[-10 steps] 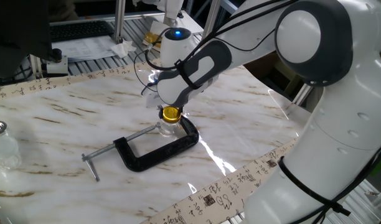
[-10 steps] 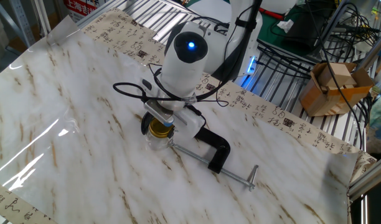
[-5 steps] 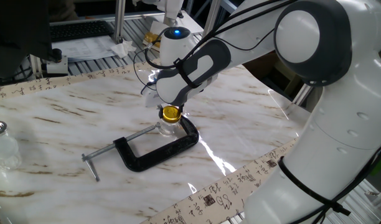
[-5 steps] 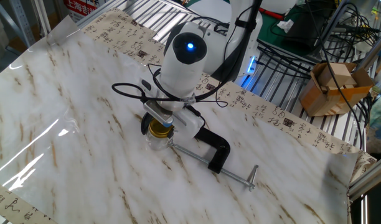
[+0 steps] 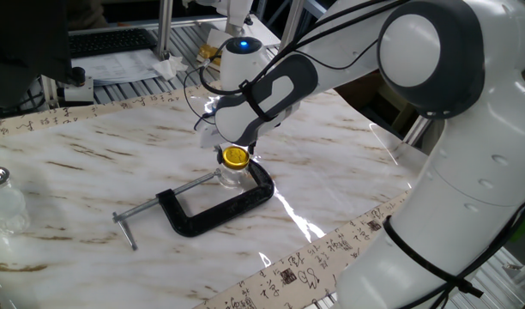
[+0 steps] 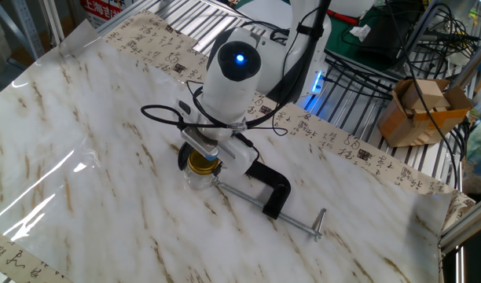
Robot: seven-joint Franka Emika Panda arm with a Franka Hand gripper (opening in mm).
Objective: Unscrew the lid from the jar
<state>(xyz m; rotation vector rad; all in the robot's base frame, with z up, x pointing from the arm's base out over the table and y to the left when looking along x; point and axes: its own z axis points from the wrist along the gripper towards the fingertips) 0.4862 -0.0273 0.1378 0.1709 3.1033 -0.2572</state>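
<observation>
nothing has visibly shifted since a second ago: the fingers [image 5: 232,151] pinch the small ribbed bright-yellow screw lid [image 5: 235,157] on the tiny clear glass jar [image 5: 231,176], held in a black c-clamp [image 5: 220,208] mid-table [image 5: 91,172]; open marbled surface surrounds it, white arm bent steeply down.

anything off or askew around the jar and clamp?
Nothing stands out. The jar sits upright in the black C-clamp, the yellow lid level on top. The gripper is right at the lid; its fingers are hidden. No spills or damage on the table.
</observation>
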